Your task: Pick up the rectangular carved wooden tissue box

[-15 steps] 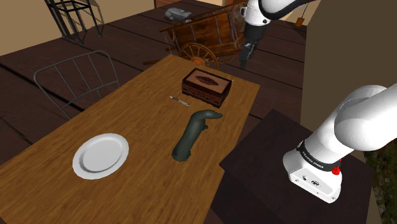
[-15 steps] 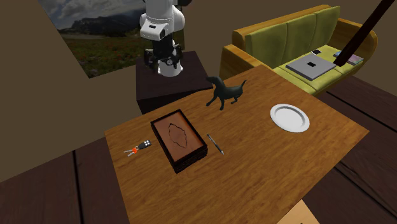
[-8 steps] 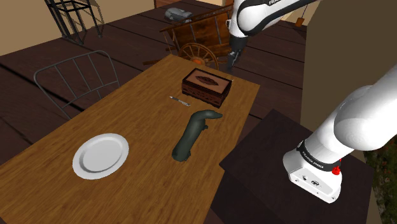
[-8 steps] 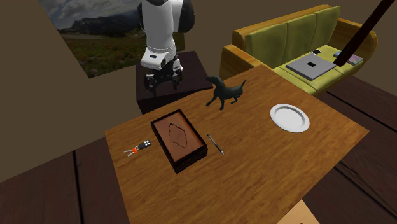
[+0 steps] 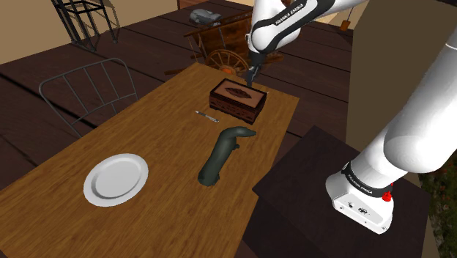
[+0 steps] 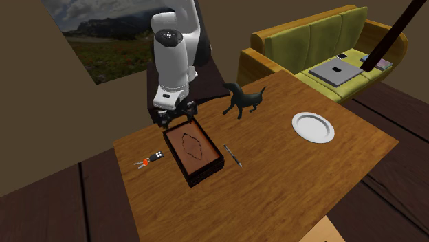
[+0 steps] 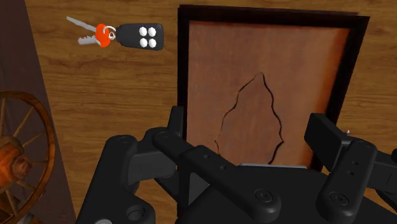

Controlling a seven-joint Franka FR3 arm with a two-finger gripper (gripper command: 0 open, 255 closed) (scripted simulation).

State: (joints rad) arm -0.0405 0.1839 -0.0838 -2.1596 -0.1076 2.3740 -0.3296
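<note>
Seen in the second exterior view, a key fob with keys [image 6: 152, 159] lies on the wooden counter [image 6: 289, 185] at nine o'clock of the carved brown tissue box [image 6: 194, 150]. The box sits flat, slot upward, running from eleven to five o'clock. The jaws hang released over its eleven o'clock end, spread across the short width, I'd judge so as to close on the side walls. A slim metal stick [image 6: 232, 156] lies at three o'clock. The dark dog figurine [image 6: 242, 100] and the white plate [image 6: 313, 127] stand well clear.

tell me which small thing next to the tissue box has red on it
The keys with the black fob, red at the key's head. The thin grey stick on the tissue box's other side has none.
</note>
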